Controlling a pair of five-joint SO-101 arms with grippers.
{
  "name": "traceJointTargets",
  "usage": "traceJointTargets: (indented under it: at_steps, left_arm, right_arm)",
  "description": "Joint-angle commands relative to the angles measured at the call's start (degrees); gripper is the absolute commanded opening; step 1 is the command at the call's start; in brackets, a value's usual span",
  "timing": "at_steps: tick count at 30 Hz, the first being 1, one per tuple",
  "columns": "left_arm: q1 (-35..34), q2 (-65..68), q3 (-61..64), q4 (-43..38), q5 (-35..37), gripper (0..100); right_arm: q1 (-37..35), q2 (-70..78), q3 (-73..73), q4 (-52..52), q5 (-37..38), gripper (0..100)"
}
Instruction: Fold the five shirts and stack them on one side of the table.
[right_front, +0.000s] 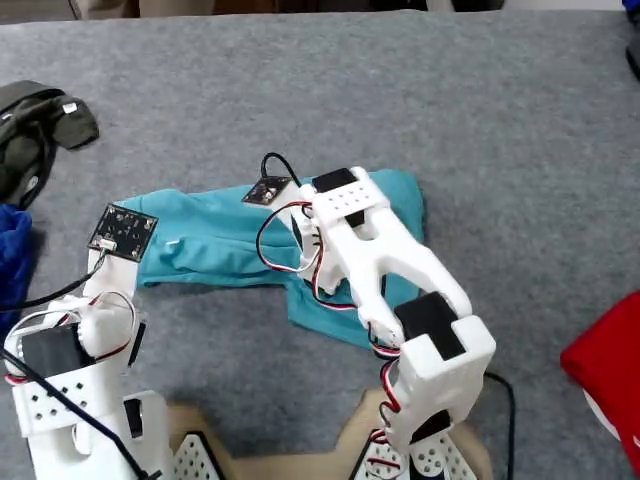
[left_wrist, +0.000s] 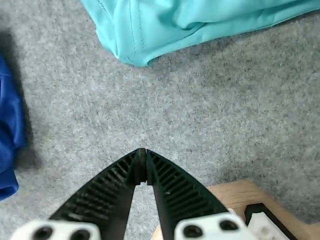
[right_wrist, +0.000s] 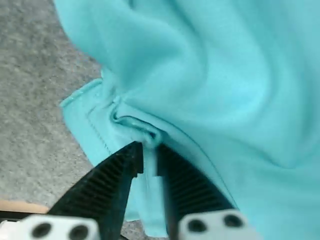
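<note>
A teal shirt (right_front: 215, 235) lies crumpled across the middle of the grey cloth-covered table (right_front: 480, 120). The right arm (right_front: 370, 250) stretches over its right half. In the right wrist view my right gripper (right_wrist: 148, 150) is shut on a small raised fold (right_wrist: 137, 125) of the teal shirt (right_wrist: 215, 75), near a stitched hem. My left gripper (left_wrist: 142, 156) is shut with nothing in it, low over bare grey cloth. It sits a short way from the teal shirt's sleeve end (left_wrist: 135, 47). The left arm (right_front: 70, 345) stands at the front left.
A dark olive shirt (right_front: 30, 130) is bunched at the far left, a blue shirt (right_front: 10, 260) at the left edge, close to my left gripper, and a red shirt (right_front: 610, 360) at the right edge. The wooden table front (left_wrist: 240, 195) lies by the arm bases.
</note>
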Motion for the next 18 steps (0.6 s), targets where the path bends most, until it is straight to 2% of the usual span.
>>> traceJointTargets:
  at_steps: [1,9,18]
  left_arm:
    - [-0.7,-0.4,-0.18,0.62,-0.26,2]
    - [-0.62,-0.4,-0.18,0.62,-0.18,2]
    - [-0.7,-0.4,-0.09,0.79,-0.09,2]
  right_arm:
    - [-0.75,-0.57,-2.86,1.14,-0.44,0.8]
    - [-2.33,-5.93,-3.47,7.12,-0.44,0.7]
    - [-12.44,-9.1,-3.38,10.73,-0.44,0.8]
